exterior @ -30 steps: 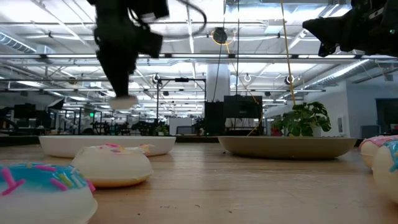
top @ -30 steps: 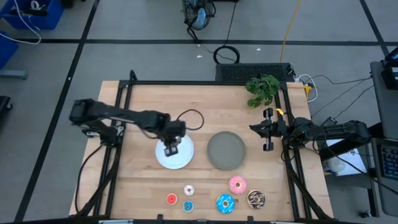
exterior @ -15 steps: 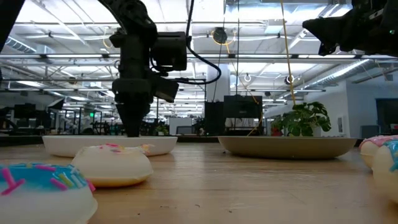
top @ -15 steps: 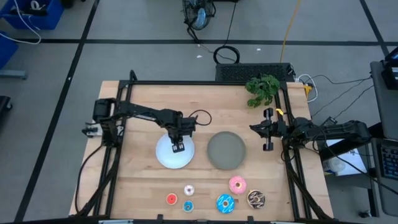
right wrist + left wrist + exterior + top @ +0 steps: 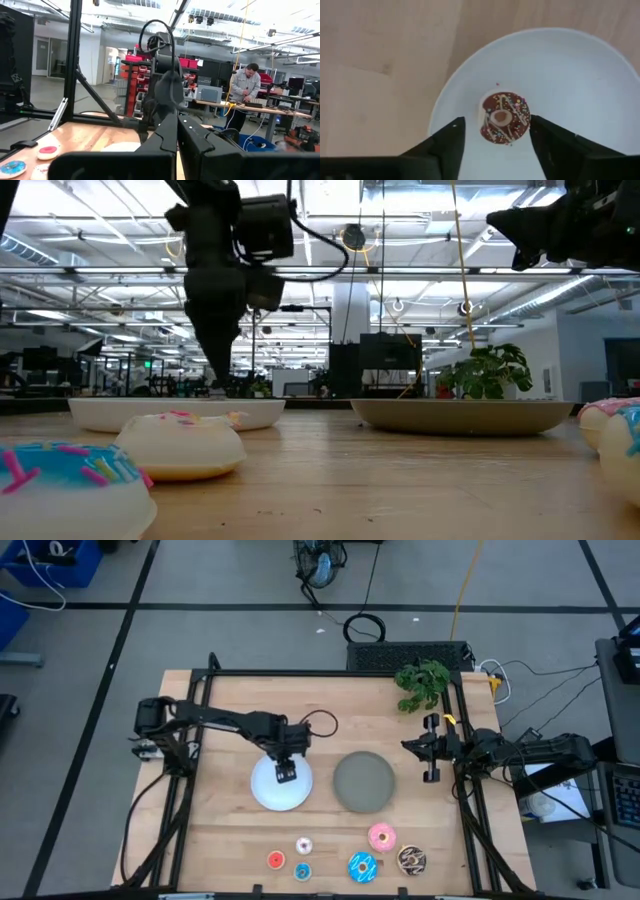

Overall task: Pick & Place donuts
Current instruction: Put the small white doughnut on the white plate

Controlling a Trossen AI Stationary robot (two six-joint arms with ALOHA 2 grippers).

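Hovering over the white plate, your left gripper has its fingers spread wide and holds nothing. Its wrist camera looks straight down on a small brown donut lying flat on that plate, between the two dark fingers and touching neither. From table height you see the same arm reaching down from above, its tip just above the plate's rim.

Beside the white plate sits the grey plate. Your right gripper waits beyond the grey plate, near the table's edge by the green plant; its fingers are closed.

On the near side of both plates, along the table's front edge, you have the other donuts: the small white donut, the small red donut, the small blue donut, the blue sprinkled donut, the pink donut and the chocolate sprinkled donut.
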